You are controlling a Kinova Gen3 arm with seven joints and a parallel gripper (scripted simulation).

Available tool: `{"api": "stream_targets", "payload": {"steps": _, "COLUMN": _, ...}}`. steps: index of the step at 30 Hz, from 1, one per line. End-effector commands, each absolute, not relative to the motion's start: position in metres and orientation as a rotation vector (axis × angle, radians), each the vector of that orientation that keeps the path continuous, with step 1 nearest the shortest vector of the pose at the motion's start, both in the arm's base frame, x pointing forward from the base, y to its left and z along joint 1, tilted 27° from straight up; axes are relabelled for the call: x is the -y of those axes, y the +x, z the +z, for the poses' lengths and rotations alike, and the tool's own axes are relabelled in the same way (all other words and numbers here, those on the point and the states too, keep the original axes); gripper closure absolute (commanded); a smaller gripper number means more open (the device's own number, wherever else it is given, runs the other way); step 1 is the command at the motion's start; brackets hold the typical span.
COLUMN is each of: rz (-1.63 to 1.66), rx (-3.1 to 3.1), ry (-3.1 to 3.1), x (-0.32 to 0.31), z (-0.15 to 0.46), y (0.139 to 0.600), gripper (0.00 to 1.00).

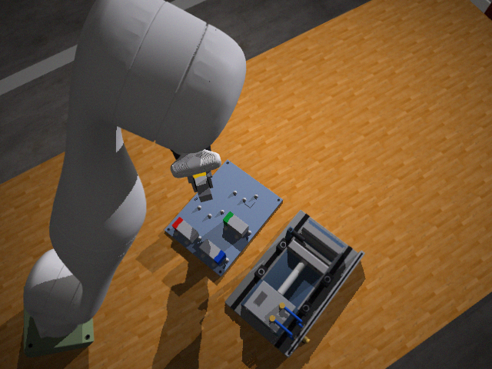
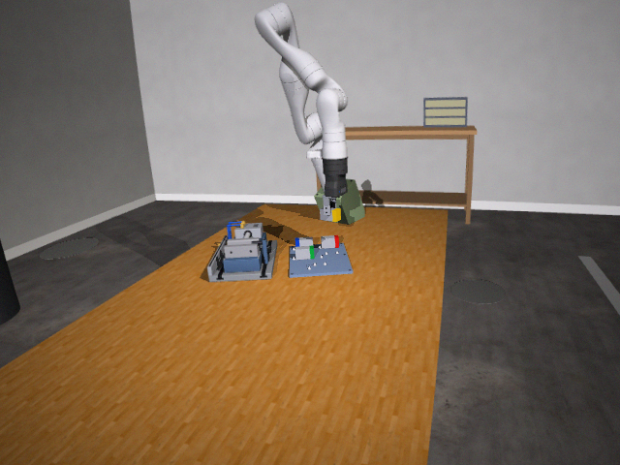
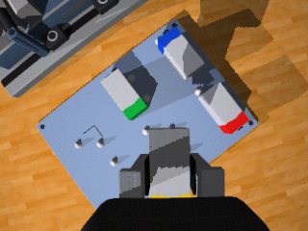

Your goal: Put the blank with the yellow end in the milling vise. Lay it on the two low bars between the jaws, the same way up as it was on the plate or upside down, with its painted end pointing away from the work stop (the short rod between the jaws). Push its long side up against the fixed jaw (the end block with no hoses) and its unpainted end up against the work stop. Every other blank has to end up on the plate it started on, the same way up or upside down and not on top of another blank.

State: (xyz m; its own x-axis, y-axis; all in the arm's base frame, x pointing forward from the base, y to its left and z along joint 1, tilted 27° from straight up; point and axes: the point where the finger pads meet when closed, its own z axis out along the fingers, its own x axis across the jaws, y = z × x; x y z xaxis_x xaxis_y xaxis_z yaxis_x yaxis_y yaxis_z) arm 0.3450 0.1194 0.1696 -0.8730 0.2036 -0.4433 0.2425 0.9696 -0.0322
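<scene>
My gripper [image 1: 201, 182] [image 2: 327, 206] [image 3: 169, 167] is shut on the blank with the yellow end [image 1: 204, 191] [image 2: 336, 214] [image 3: 169, 149], by its sides. The blank hangs in the air, high above the blue-grey plate [image 1: 228, 171] [image 2: 336, 268] [image 3: 63, 126]. In the wrist view its unpainted end points up the picture and only a strip of yellow shows at the black housing. The milling vise [image 1: 337, 277] [image 2: 242, 251] [image 3: 72, 47] holds no blank that I can see. Its jaw with blue hoses [image 1: 274, 289] is at the lower left in the top view. The work stop is hard to make out.
The red-ended blank [image 1: 186, 232] [image 3: 221, 105], blue-ended blank [image 1: 210, 249] [image 3: 184, 58] and green-ended blank [image 1: 237, 225] [image 3: 120, 90] lie apart on the plate. Several small pins stand on the plate. The vise has hoses, a raised side wall and clamps.
</scene>
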Motion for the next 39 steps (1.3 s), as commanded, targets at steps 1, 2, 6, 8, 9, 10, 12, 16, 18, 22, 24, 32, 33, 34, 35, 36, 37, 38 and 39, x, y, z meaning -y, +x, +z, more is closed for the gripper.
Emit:
{"api": "stream_targets", "payload": {"steps": 1, "rz": -0.108, "rx": -2.66, "ry": 0.358, "x": -0.1204, "z": 0.1703, "y": 0.3454, "gripper": 1.0}}
{"api": "stream_targets", "payload": {"steps": 2, "rz": -0.103, "rx": -2.656, "ry": 0.378, "x": -0.1204, "z": 0.1703, "y": 0.3454, "gripper": 1.0}}
{"api": "stream_targets", "payload": {"steps": 6, "rz": -0.095, "rx": -2.651, "ry": 0.417, "x": -0.12, "z": 0.1702, "y": 0.3453, "gripper": 1.0}}
{"api": "stream_targets", "payload": {"steps": 8, "rz": -0.085, "rx": -2.643, "ry": 0.458, "x": -0.1201, "z": 0.1703, "y": 0.3453, "gripper": 1.0}}
{"api": "stream_targets", "payload": {"steps": 9, "rz": -0.08, "rx": -2.639, "ry": 0.478, "x": -0.1201, "z": 0.1703, "y": 0.3453, "gripper": 1.0}}
{"api": "stream_targets", "payload": {"steps": 10, "rz": -0.075, "rx": -2.635, "ry": 0.498, "x": -0.1202, "z": 0.1703, "y": 0.3453, "gripper": 1.0}}
{"api": "stream_targets", "payload": {"steps": 12, "rz": -0.066, "rx": -2.627, "ry": 0.538, "x": -0.1202, "z": 0.1703, "y": 0.3453, "gripper": 1.0}}
{"api": "stream_targets", "payload": {"steps": 16, "rz": -0.046, "rx": -2.608, "ry": 0.618, "x": -0.1204, "z": 0.1704, "y": 0.3454, "gripper": 1.0}}
{"api": "stream_targets", "payload": {"steps": 18, "rz": -0.036, "rx": -2.597, "ry": 0.658, "x": -0.1204, "z": 0.1704, "y": 0.3454, "gripper": 1.0}}
{"api": "stream_targets", "payload": {"steps": 22, "rz": -0.027, "rx": -2.587, "ry": 0.698, "x": -0.1205, "z": 0.1705, "y": 0.3454, "gripper": 1.0}}
{"api": "stream_targets", "payload": {"steps": 24, "rz": -0.022, "rx": -2.581, "ry": 0.72, "x": -0.1202, "z": 0.1703, "y": 0.3453, "gripper": 1.0}}
{"api": "stream_targets", "payload": {"steps": 32, "rz": 0.002, "rx": -2.552, "ry": 0.814, "x": -0.1204, "z": 0.1705, "y": 0.3454, "gripper": 1.0}}
{"api": "stream_targets", "payload": {"steps": 33, "rz": 0.005, "rx": -2.548, "ry": 0.826, "x": -0.1204, "z": 0.1705, "y": 0.3454, "gripper": 1.0}}
{"api": "stream_targets", "payload": {"steps": 34, "rz": 0.008, "rx": -2.544, "ry": 0.838, "x": -0.1204, "z": 0.1705, "y": 0.3454, "gripper": 1.0}}
{"api": "stream_targets", "payload": {"steps": 35, "rz": 0.011, "rx": -2.54, "ry": 0.849, "x": -0.1205, "z": 0.1705, "y": 0.3454, "gripper": 1.0}}
{"api": "stream_targets", "payload": {"steps": 36, "rz": 0.014, "rx": -2.536, "ry": 0.861, "x": -0.1205, "z": 0.1705, "y": 0.3454, "gripper": 1.0}}
{"api": "stream_targets", "payload": {"steps": 37, "rz": 0.017, "rx": -2.532, "ry": 0.873, "x": -0.1205, "z": 0.1706, "y": 0.3454, "gripper": 1.0}}
{"api": "stream_targets", "payload": {"steps": 38, "rz": 0.017, "rx": -2.532, "ry": 0.873, "x": -0.1205, "z": 0.1706, "y": 0.3454, "gripper": 1.0}}
{"api": "stream_targets", "payload": {"steps": 39, "rz": 0.017, "rx": -2.532, "ry": 0.873, "x": -0.1205, "z": 0.1706, "y": 0.3454, "gripper": 1.0}}
